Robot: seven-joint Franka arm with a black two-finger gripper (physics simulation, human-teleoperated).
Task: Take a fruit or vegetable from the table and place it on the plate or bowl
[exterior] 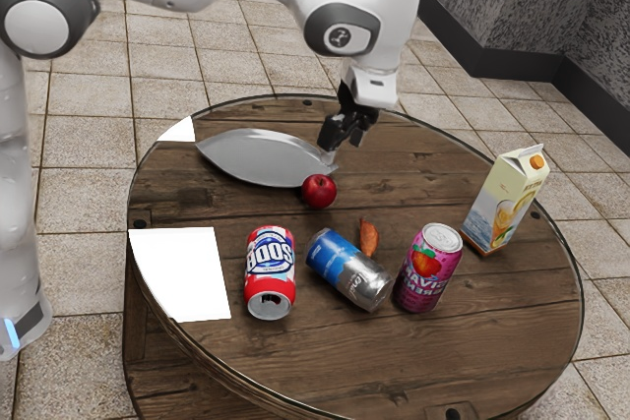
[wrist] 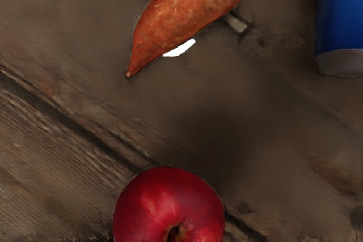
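Apple (wrist: 168, 208) sits just under gripper (exterior: 333, 145) — jaws apart, empty — just beside plate (exterior: 256, 156) edge. Sweet potato (wrist: 187, 9) and blue can (wrist: 339, 21) lie apart, bare wood between.

Three cans (exterior: 269, 284) (exterior: 347, 270) (exterior: 427, 268), apple (exterior: 318, 190), yam (exterior: 368, 237), carton (exterior: 505, 202), plate (exterior: 261, 156)

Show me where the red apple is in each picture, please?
Exterior view: the apple sits on the table beside the plate's edge, just below the hand.
Wrist view: the apple lies close under the hand.
Shared landmark: the orange sweet potato, lying near the blue can.
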